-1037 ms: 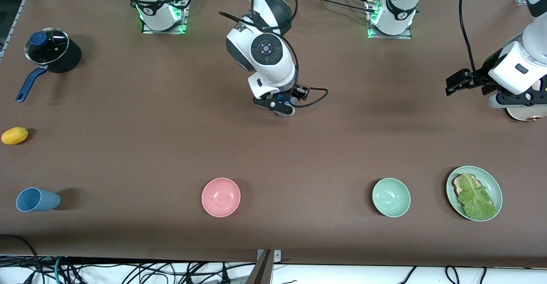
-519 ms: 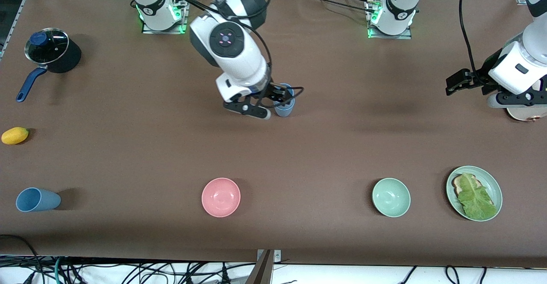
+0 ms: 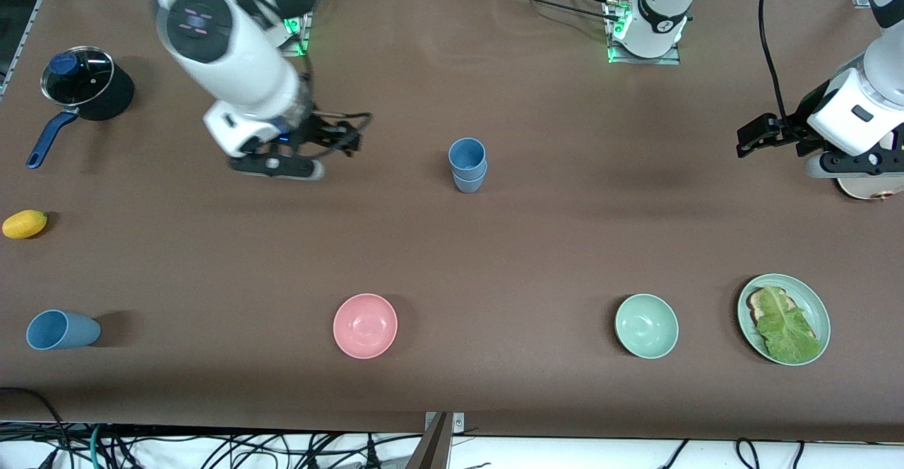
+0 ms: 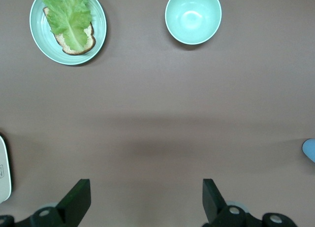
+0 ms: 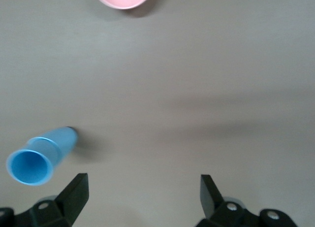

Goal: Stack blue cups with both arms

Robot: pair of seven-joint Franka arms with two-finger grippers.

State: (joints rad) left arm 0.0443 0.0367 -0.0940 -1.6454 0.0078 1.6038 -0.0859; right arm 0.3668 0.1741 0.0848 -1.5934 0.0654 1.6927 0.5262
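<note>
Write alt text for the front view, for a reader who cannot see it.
Two blue cups stand nested mid-table, released. The right end effector, open, hangs over bare table toward the right arm's end; the left end effector, open, waits at the other end. A third blue cup stands upright near the front edge.

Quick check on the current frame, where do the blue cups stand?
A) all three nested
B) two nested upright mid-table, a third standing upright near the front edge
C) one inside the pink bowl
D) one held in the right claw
B: the nested pair of cups stands upright mid-table, a third blue cup stands upright at the right arm's end, and the right claw is open and empty.
</note>
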